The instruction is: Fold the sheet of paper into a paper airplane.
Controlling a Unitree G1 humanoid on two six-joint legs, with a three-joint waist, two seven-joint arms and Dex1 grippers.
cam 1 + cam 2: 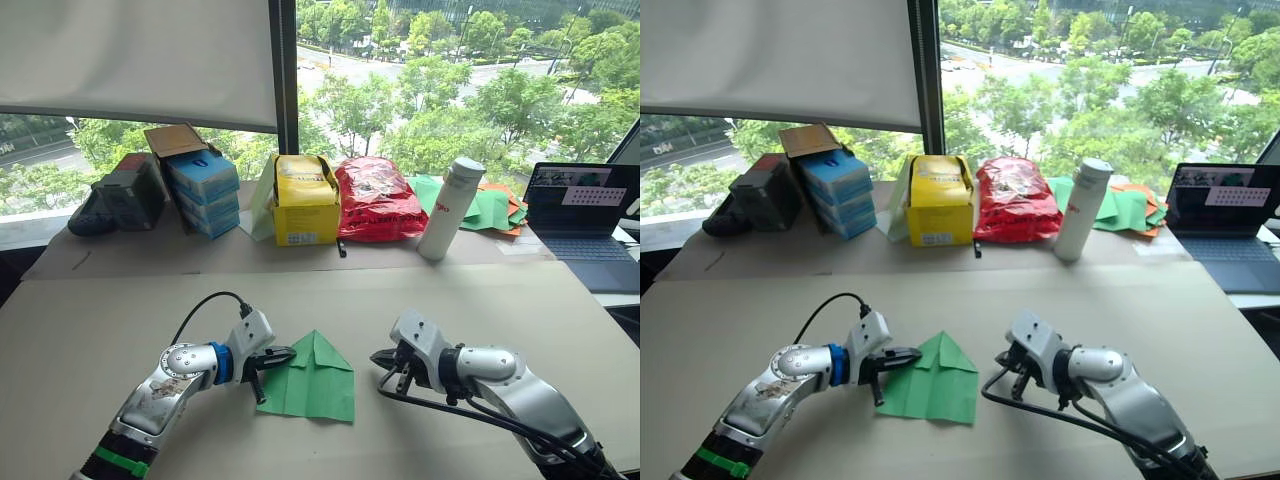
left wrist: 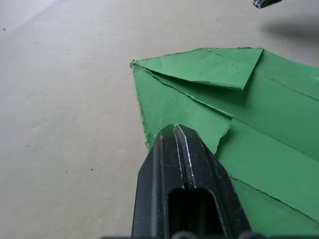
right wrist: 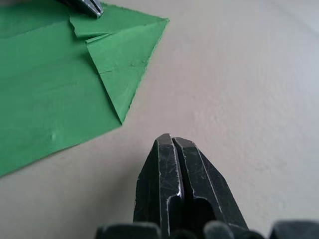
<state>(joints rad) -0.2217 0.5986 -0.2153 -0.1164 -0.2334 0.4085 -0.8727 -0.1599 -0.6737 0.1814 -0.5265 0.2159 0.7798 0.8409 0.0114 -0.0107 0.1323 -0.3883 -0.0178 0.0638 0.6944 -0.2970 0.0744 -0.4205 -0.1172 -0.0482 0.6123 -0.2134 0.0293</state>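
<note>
1. At the far left of the back table I saw a dark bag (image 1: 120,195), then a stack of blue boxes (image 1: 205,190) with a brown cardboard flap; I could read no writing on them.
2. Next came a yellow box (image 1: 305,200), a crinkled red plastic bag (image 1: 378,198) with print too small to read, and a white bottle (image 1: 450,208).
3. My left gripper (image 1: 262,372) had its black fingers pressed together, tips at the left edge of the sheet of paper (image 1: 315,380); I could not tell whether they pinched it.
4. The green sheet lay flat on the matte beige table (image 1: 120,320), both top corners folded into a point.
5. My right gripper (image 1: 385,362) was closed on nothing, near the sheet's right edge.
6. Far right stood an open laptop (image 1: 582,215); windows behind showed trees.
</note>
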